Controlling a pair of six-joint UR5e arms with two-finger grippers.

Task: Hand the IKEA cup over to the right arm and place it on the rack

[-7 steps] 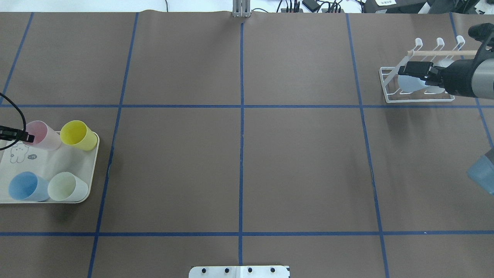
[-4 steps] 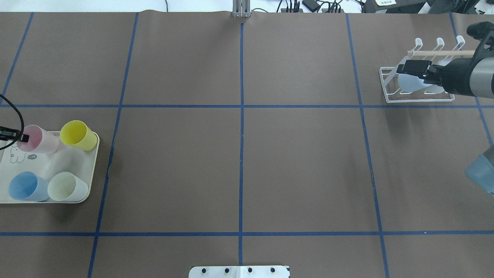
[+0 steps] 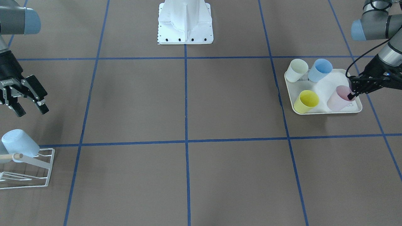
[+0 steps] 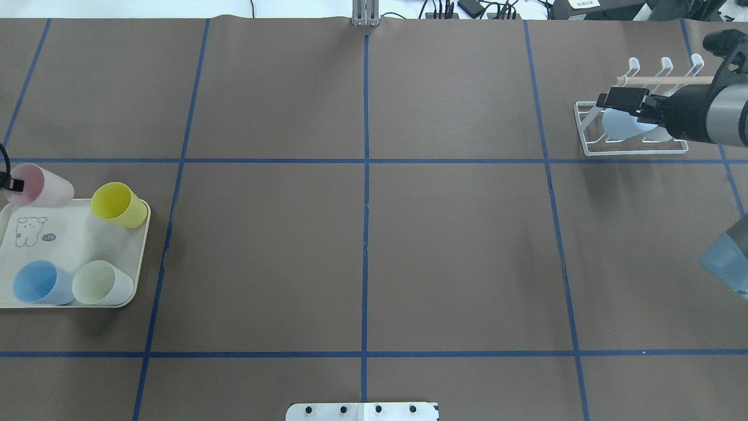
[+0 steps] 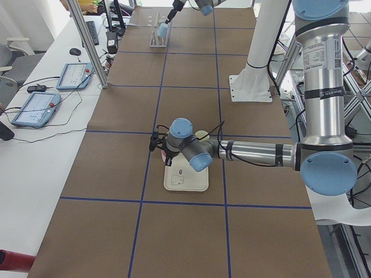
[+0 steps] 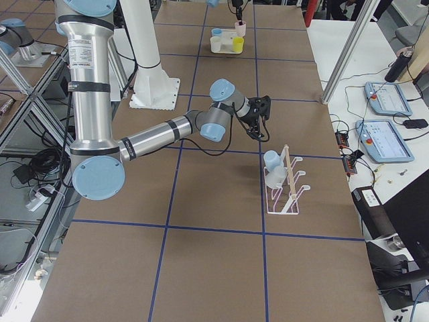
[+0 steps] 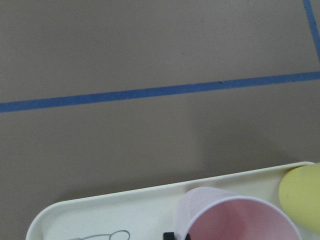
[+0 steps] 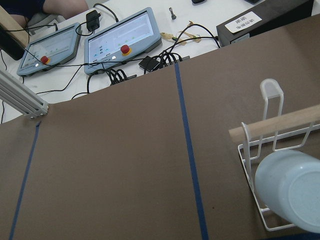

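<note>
My left gripper [image 3: 351, 95] is shut on the rim of the pink IKEA cup [image 3: 337, 99], which hangs tilted over the corner of the cream tray [image 3: 326, 112]. The overhead view shows the pink cup [image 4: 45, 186] at the tray's far edge, with the left gripper [image 4: 13, 185] almost out of frame. In the left wrist view the pink cup [image 7: 235, 220] has its mouth toward the camera. My right gripper [image 3: 31, 111] hangs open and holds nothing, just above the white wire rack [image 3: 40, 171]. A light blue cup [image 3: 19, 142] rests upside down on that rack.
On the tray [image 4: 142, 245] stand a yellow cup [image 4: 117, 204], a blue cup [image 4: 38, 282] and a pale green cup [image 4: 99, 282]. The rack [image 4: 634, 151] sits at the far right. The robot's white base [image 3: 185, 22] stands at the table's middle edge.
The left gripper has lifted the pink cup off the tray floor and carried it toward the tray's far left edge. The right gripper has stayed nearly still above the rack.
</note>
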